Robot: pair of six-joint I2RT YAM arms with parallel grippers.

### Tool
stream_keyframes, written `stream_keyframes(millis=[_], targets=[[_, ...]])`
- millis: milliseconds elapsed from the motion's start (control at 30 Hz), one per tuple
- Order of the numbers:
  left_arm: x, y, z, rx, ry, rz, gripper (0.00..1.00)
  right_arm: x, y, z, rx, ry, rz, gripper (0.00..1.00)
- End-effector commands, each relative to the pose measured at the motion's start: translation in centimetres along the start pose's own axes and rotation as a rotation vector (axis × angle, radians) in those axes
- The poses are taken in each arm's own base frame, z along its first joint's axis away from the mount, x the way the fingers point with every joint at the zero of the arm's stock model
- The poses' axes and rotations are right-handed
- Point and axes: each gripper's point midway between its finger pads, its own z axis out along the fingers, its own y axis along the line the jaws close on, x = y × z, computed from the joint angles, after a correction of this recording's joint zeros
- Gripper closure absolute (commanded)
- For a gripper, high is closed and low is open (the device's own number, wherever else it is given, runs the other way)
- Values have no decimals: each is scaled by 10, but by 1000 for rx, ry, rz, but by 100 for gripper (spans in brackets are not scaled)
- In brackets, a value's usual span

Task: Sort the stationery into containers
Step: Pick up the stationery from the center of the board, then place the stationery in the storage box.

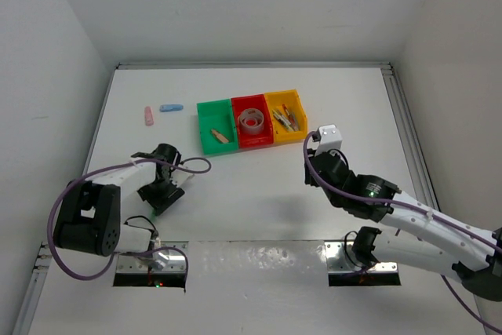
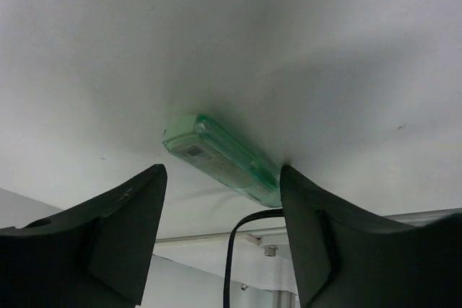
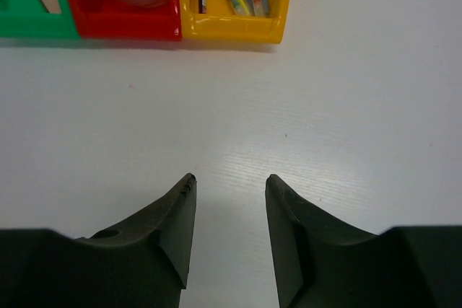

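Note:
A translucent green eraser-like piece lies on the white table between the tips of my left gripper, touching the right finger; the jaws are open around it. In the top view the left gripper is low at the table's left. A pink piece and a blue piece lie left of the bins. The green bin holds a beige piece, the red bin a tape roll, the yellow bin pens. My right gripper is open and empty.
The right gripper hovers just right of and in front of the yellow bin. A purple cable loops beside the left arm. A raised rail runs along the table's right edge.

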Motion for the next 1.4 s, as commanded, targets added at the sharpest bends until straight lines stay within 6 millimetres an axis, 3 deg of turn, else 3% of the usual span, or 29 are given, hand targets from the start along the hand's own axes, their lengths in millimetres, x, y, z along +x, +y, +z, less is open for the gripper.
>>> stream_keyframes(millis=[0, 33, 100, 133, 167, 200, 300, 400, 500, 567, 600, 667, 700, 767, 800, 833, 900, 933, 1033, 1067, 1233, 1367], targets=[[-18, 12, 8, -68, -70, -43, 40, -12, -5, -5, 31, -29, 60, 58], [-18, 12, 9, -63, -70, -50, 54, -14, -4, -6, 30, -32, 66, 58], [-19, 13, 10, -53, -76, -71, 70, -17, -5, -8, 34, -37, 73, 58], [-21, 15, 10, -54, -86, -80, 87, -22, -5, -8, 34, -44, 78, 58], [-22, 16, 10, -53, -95, -97, 97, -23, -6, -9, 38, -47, 76, 58], [-26, 19, 8, -59, -108, -107, 100, -27, -6, -9, 43, -51, 72, 58], [-37, 28, -1, -70, -154, -141, 100, -31, -5, -9, 45, -50, 58, 58], [-57, 50, -21, -104, -214, -215, 100, -37, -2, -9, 40, -57, 50, 58], [-92, 89, -69, -136, -316, -367, 100, -41, 6, -7, 14, -62, 31, 58], [-106, 98, -90, -90, -365, -488, 100, -46, 12, -6, -4, -64, 27, 58], [-117, 108, -113, -66, -406, -530, 100, -48, 13, -5, -5, -67, 27, 58], [-140, 103, -138, 59, -496, -600, 100, -52, 16, -2, 1, -75, 39, 60], [-157, 110, -165, 81, -587, -624, 100, -53, 16, -1, 8, -80, 50, 61], [-189, 98, -189, 174, -678, -655, 100, -55, 15, 5, 38, -96, 98, 64], [-210, 105, -209, 160, -769, -651, 100, -54, 14, 7, 44, -98, 112, 65], [-230, 92, -218, 182, -805, -663, 100, -53, 14, 8, 50, -98, 122, 65], [-261, 88, -227, 174, -878, -659, 100, -50, 15, 11, 56, -86, 147, 65], [-277, 74, -232, 186, -889, -659, 100, -49, 14, 12, 63, -80, 155, 65], [-314, 64, -215, 200, -845, -717, 100, -38, 8, 13, 109, -41, 172, 65], [-318, 65, -208, 199, -825, -747, 100, -37, 6, 13, 115, -35, 170, 65], [-329, 65, -162, 196, -696, -908, 100, -33, -1, 11, 139, -25, 168, 65], [-330, 60, -140, 163, -676, -941, 100, -35, -3, 10, 142, -30, 174, 65]])
